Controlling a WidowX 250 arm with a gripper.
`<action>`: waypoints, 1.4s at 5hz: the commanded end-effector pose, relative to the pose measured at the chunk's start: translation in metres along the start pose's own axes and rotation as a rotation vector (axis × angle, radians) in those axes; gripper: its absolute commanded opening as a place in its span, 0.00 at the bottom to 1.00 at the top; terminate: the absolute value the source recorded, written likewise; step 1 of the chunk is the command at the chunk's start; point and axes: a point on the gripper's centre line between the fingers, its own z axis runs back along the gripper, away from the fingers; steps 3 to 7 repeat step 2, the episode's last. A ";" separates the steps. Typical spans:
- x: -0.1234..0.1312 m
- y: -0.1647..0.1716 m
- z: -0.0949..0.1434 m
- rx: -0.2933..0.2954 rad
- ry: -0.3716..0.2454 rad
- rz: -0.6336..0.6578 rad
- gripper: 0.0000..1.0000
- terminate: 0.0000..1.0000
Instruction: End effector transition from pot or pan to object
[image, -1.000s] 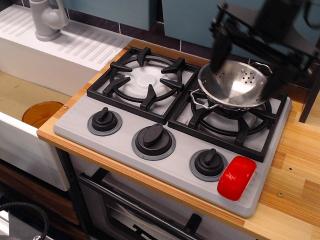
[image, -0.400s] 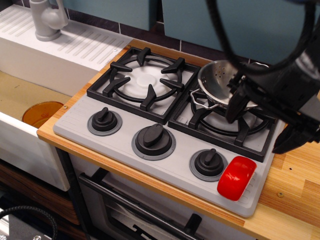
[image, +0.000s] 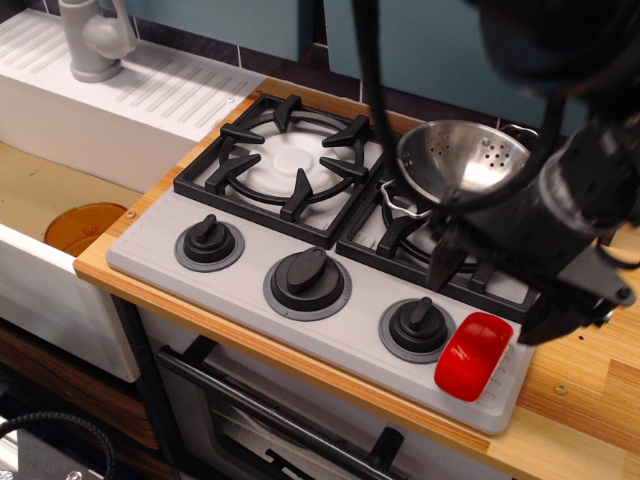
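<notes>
The tool (image: 497, 300) hangs low over the stove's (image: 330, 330) right front, its two dark fingers (image: 443, 262) spread apart with nothing between them. One finger points down just behind the right knob (image: 417, 328); the other ends beside the stove's right edge. The red piece (image: 472, 355) lies just below and in front of the tool, on the front right corner of the stove, apart from both fingers. The colander (image: 462, 163) sits behind the tool on the right burner, partly hidden by the arm and a cable (image: 366, 70). The wooden table (image: 580, 400) shows to the right.
</notes>
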 end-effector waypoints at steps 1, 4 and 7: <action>-0.003 -0.005 -0.024 -0.044 -0.064 0.025 1.00 0.00; -0.005 -0.009 -0.033 -0.053 -0.070 0.038 1.00 1.00; -0.005 -0.009 -0.033 -0.053 -0.070 0.038 1.00 1.00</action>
